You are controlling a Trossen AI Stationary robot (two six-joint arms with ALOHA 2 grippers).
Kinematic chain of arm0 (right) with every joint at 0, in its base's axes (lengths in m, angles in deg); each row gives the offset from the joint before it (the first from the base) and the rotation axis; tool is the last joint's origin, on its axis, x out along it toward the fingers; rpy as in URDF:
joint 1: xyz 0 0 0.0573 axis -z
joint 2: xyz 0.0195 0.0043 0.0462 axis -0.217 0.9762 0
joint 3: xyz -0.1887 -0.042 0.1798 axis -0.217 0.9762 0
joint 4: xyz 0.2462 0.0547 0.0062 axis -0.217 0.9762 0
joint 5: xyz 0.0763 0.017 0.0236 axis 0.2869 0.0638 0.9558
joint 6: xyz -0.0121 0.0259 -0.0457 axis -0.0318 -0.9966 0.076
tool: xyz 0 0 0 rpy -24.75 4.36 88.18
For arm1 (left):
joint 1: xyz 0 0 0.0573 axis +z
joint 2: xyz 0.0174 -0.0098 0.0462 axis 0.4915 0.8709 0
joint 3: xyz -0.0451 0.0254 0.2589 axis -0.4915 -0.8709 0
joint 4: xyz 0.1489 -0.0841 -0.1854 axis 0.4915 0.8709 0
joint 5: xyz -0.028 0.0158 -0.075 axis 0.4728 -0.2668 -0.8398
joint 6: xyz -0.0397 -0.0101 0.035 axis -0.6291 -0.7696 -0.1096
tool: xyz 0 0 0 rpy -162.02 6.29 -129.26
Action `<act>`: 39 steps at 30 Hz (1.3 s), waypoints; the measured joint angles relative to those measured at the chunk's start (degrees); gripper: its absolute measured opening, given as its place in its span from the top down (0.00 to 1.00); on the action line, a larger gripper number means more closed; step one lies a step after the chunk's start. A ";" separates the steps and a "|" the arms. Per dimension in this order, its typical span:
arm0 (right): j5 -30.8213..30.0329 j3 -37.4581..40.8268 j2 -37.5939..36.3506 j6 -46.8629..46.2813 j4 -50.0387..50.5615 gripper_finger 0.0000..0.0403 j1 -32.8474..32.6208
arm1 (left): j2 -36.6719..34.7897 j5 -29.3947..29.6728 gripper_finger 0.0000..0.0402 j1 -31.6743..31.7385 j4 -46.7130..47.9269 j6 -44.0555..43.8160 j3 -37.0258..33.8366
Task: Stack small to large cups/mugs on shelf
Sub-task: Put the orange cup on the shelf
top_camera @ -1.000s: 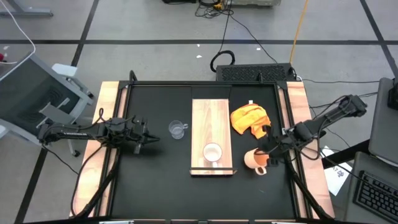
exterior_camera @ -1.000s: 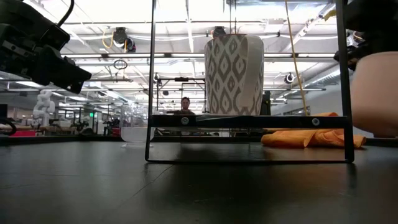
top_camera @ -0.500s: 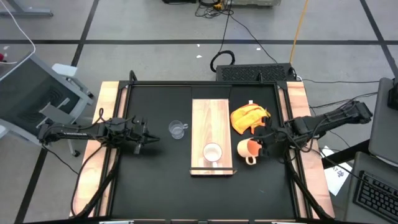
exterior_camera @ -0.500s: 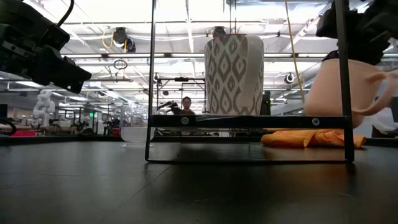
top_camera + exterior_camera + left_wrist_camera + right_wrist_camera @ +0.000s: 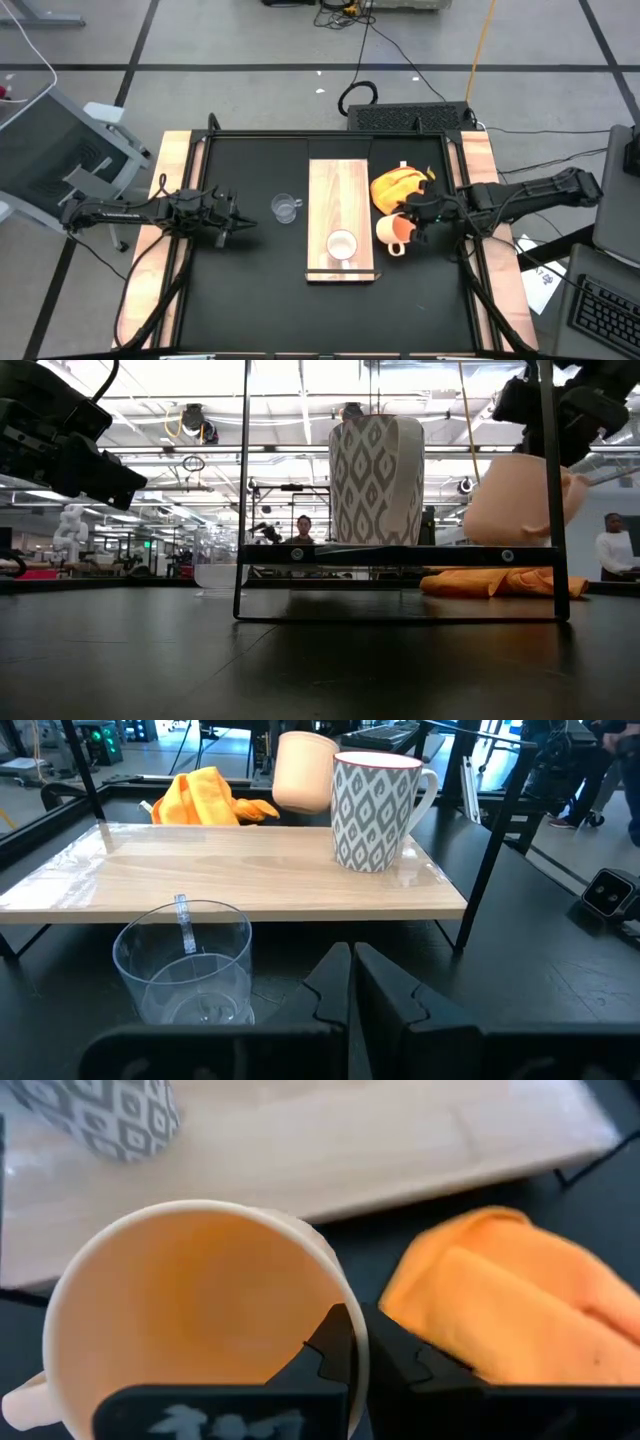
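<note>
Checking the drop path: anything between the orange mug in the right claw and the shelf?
Nothing visible. The right claw holds the orange mug by its rim, lifted just off the shelf edge. The patterned mug on the shelf sits toward the lipped end, with bare board beside it.

Three cups: patterned mug (image 5: 342,245), orange mug (image 5: 393,231), glass cup (image 5: 286,209); one shelf (image 5: 338,185); one cloth (image 5: 398,187)

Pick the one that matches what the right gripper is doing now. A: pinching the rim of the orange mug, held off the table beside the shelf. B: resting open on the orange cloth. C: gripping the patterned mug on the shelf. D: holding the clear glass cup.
A: the right gripper is shut on the rim of the orange mug, which the low view shows lifted off the table beside the shelf.
</note>
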 joint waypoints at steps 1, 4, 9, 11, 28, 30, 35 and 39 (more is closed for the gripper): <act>0.03 0.00 0.00 0.54 -0.81 1.00 0.33 | 0.01 0.00 0.95 0.01 0.01 0.00 0.00; 0.02 -0.33 0.01 2.47 -2.68 1.00 1.88 | 0.00 0.00 0.95 0.01 0.02 0.00 0.00; 0.04 -3.21 0.02 5.34 -1.36 1.00 5.34 | 0.00 0.00 0.95 0.00 0.00 0.02 0.00; 1.03 -4.85 0.02 6.83 -0.88 1.00 6.81 | 0.00 0.00 0.95 0.02 0.02 0.00 0.00; 11.61 -21.03 11.47 16.30 7.35 1.00 20.99 | 0.02 0.00 0.95 0.01 0.04 0.11 -0.01; 14.00 -22.97 13.83 17.39 7.53 1.00 21.82 | 0.02 0.00 0.95 0.01 0.03 0.11 -0.01; 15.24 -28.49 20.58 19.57 11.40 1.00 22.72 | 0.02 0.00 0.95 0.00 0.10 0.09 -0.02; 16.48 -32.04 25.39 20.18 13.08 1.00 22.79 | 0.13 0.00 0.95 0.00 0.37 0.07 -0.02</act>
